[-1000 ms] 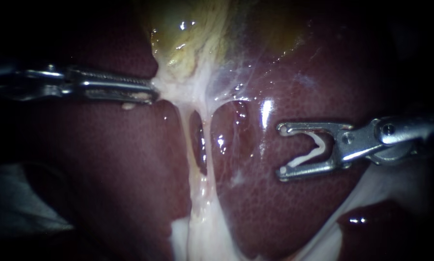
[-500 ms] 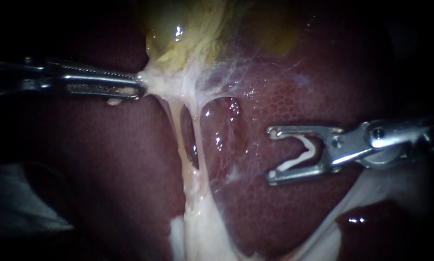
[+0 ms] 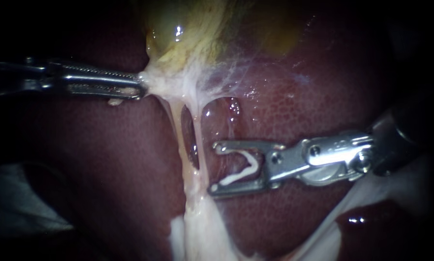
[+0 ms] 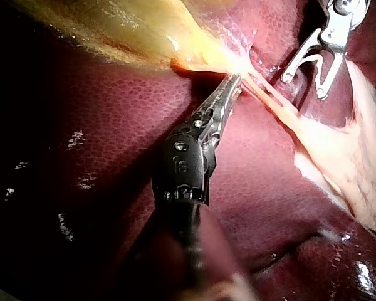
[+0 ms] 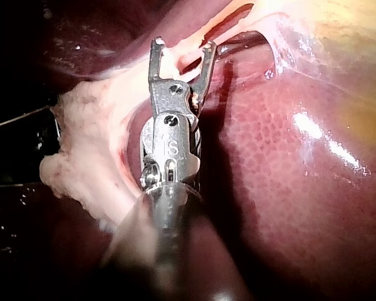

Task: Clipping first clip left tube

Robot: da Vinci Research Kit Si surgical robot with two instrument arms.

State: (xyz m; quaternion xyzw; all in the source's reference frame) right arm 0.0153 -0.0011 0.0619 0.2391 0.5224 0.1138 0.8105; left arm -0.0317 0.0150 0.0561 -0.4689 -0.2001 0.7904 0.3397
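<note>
Liver surface (image 3: 299, 96), open clip (image 3: 238, 176) just beside tubes (image 3: 201, 140)

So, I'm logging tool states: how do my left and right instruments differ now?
The left instrument has a long, slim, toothed claw; the right instrument a short, forked one. The left is clamped on whitish tissue under the gallbladder; the right stands spread, carrying a white clip. The left sits at the tubes' upper end; the right's tips are beside them. Both are metal, over the liver.

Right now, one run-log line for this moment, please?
left instrument: shut on white tissue | right instrument: holding clip, close to tubes | clip: open, not placed
</note>
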